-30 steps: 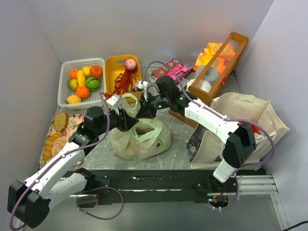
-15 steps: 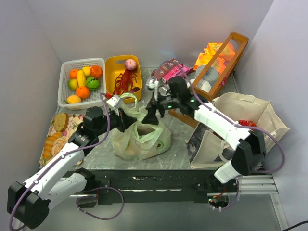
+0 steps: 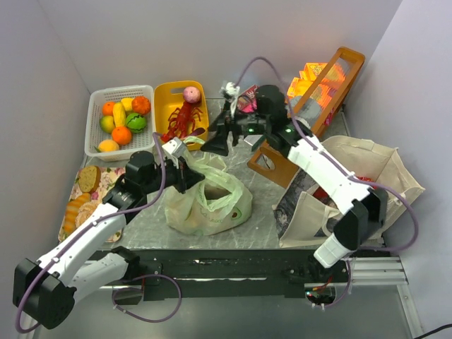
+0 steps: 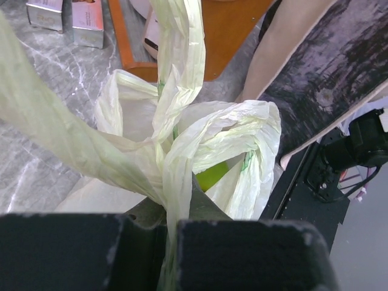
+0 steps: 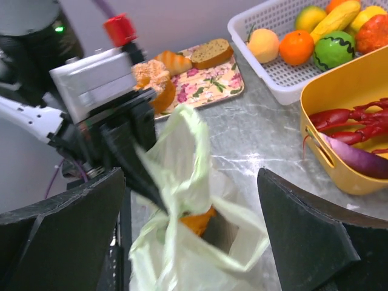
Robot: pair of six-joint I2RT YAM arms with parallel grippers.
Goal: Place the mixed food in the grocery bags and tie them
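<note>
**Left pincer clamped on the bag's handles, right one wide open**

The thin, crinkly pale green plastic bag [image 3: 212,205] sits slumped near the middle of the grey marbled table [image 3: 265,189], just right of the left gripper [image 3: 196,175]. That gripper is clenched tight on the bag's loop handles [image 4: 176,60], which are drawn up into taut, wrinkled ropes. The right gripper [image 3: 215,140] hangs just beyond the bag on its far side, jaws spread wide, gripping nothing. Something orange [image 5: 197,222] shows through the bag's open mouth. The stiff beige canvas tote [image 3: 357,159] stands well off to the right.
</note>
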